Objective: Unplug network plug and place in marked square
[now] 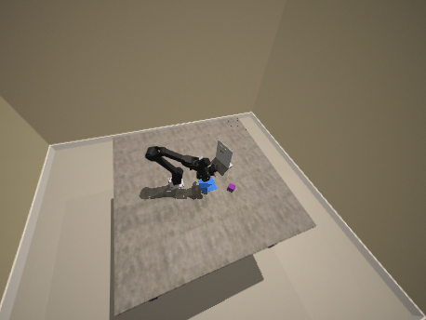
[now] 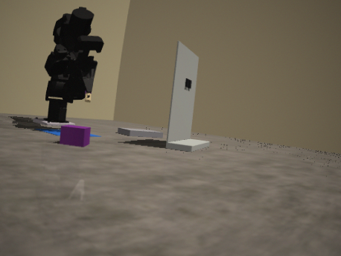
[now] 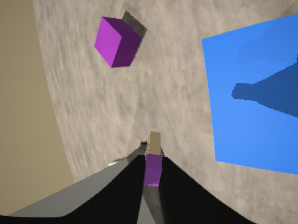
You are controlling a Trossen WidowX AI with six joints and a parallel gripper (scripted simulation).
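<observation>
- At lower centre of the wrist view, gripper (image 3: pixel 153 163) was clamped on the plug (image 3: pixel 153 164), purple body pinched, tan tip poking past the fingers.
- Pointed down over grey table (image 3: pixel 166 50), off its surface, blue marked square (image 3: pixel 256 103) at right.
- Showed purple cube (image 3: pixel 117 40) at upper left.
- Stood apart from upright panel (image 2: pixel 182 93), its socket (image 2: pixel 188 84) dark.

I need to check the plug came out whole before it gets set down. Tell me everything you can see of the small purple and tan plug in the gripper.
The small purple and tan plug is a slim block, purple at the back with a tan tip pointing away from the black gripper. It is pinched between the two black fingers, held in the air above the grey table, beside the blue marked square, touching nothing else. Its thin tab is too small to make out.
</observation>
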